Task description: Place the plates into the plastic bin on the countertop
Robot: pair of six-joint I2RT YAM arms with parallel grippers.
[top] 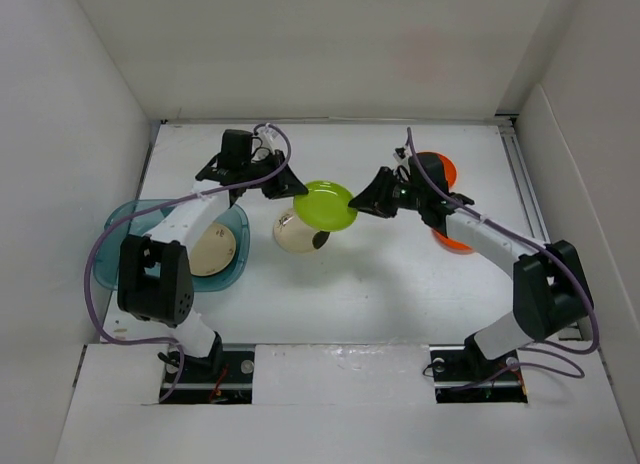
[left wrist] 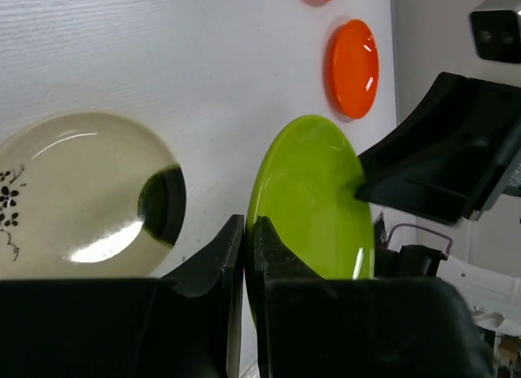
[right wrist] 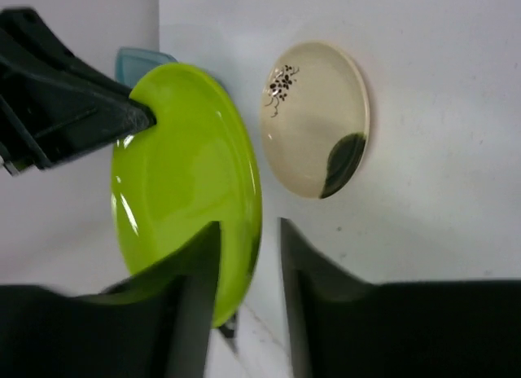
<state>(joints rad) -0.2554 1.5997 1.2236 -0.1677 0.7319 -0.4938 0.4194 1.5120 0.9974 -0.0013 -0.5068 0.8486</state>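
Observation:
The lime green plate [top: 325, 204] hangs in the air between both grippers, above the countertop [top: 400, 274]. My left gripper [top: 290, 184] is shut on its left rim, as the left wrist view [left wrist: 248, 231] shows on the plate [left wrist: 313, 199]. My right gripper [top: 368, 202] is open, its jaws astride the right rim with a gap, as seen in the right wrist view [right wrist: 248, 231] on the plate [right wrist: 187, 174]. A cream plate [top: 296, 236] lies under the green one. The teal bin [top: 120, 224] at left holds another cream plate [top: 212, 249]. No black plates are in view.
Two orange plates lie at the right, one [top: 446, 166] behind my right arm and one [top: 450, 246] under it; both show in the left wrist view [left wrist: 352, 67]. White walls enclose the countertop on three sides.

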